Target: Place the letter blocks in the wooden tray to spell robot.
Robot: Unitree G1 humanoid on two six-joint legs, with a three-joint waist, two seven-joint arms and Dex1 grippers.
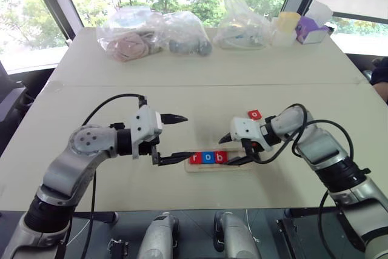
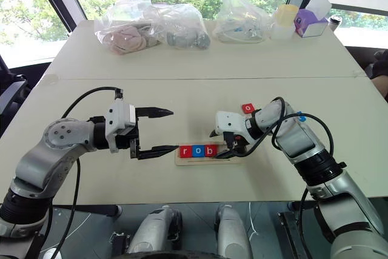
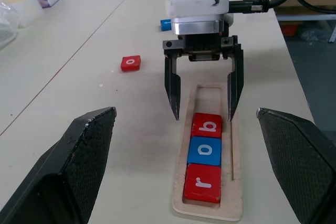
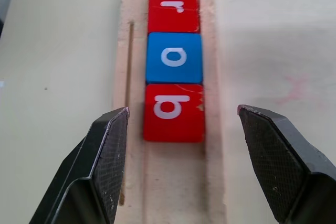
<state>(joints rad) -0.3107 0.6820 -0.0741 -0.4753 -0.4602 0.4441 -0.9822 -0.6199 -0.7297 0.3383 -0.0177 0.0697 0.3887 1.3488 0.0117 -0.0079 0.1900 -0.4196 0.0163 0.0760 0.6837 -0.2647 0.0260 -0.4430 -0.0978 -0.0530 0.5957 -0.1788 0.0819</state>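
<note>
Your right gripper (image 4: 178, 129) hovers jaws apart, empty, over the b tile (image 4: 173, 112) in the wooden tray (image 3: 237, 182). Lift straight clear, then fetch the red o tile (image 3: 130, 63) on the bench (image 1: 200, 71); left gripper (image 1: 176, 137) hangs wide.

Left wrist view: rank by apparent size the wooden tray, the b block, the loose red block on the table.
1. wooden tray, clearly largest.
2. b block.
3. loose red block, smallest in the picture, but it lies farther from the camera, so it may well match the b block in true size.
</note>
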